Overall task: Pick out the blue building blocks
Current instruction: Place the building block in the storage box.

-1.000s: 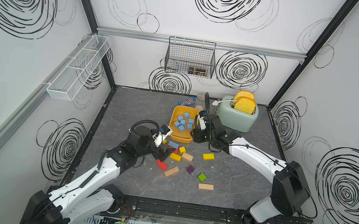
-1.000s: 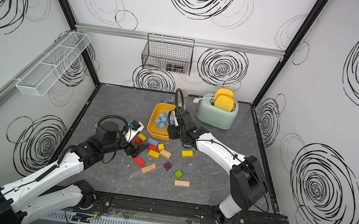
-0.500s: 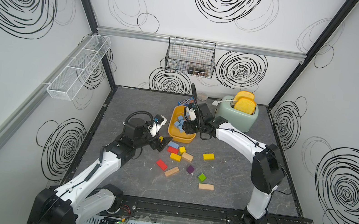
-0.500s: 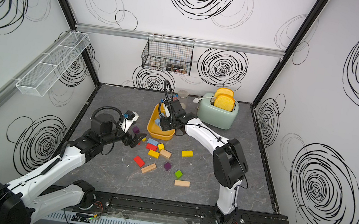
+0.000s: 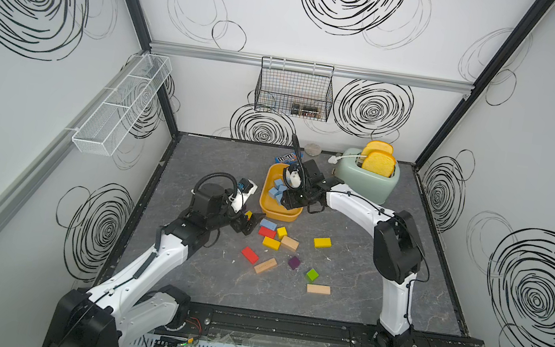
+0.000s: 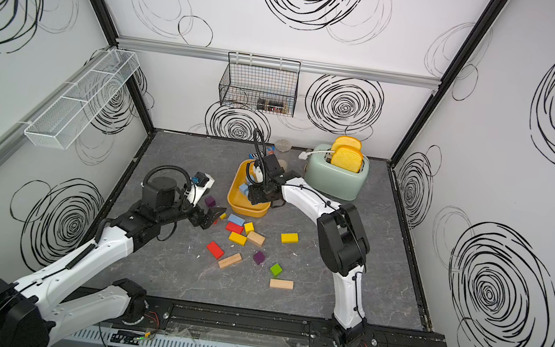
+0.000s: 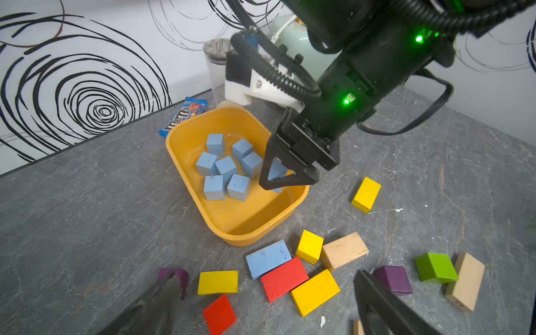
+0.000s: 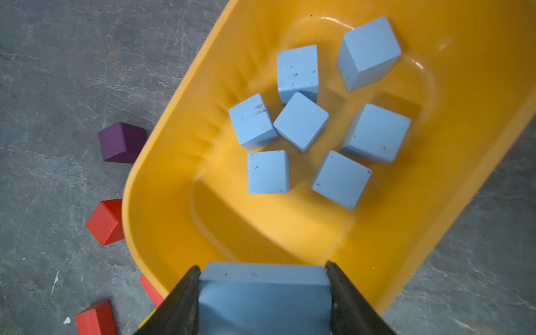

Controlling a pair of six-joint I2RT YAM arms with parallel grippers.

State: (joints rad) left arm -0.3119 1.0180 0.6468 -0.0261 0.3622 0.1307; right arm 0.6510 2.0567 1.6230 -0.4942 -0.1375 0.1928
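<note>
Seven blue cubes [image 8: 300,121] lie in the yellow tray [image 8: 174,162]. An eighth piece, a long blue brick [image 8: 264,298], is pinched between the fingers of the right gripper [image 8: 262,266]. Within the last second that gripper has swung from beside the tray to hang over its near end, so I judge that only the release is left for this piece. The left gripper [image 5: 249,224], spread wide and empty, drew back and is now still at the edge of the loose pile. It sits just beside the blue brick on the floor [image 7: 268,258], which lies against a red block [image 7: 284,278] and looks like the last blue piece outside the tray.
</note>
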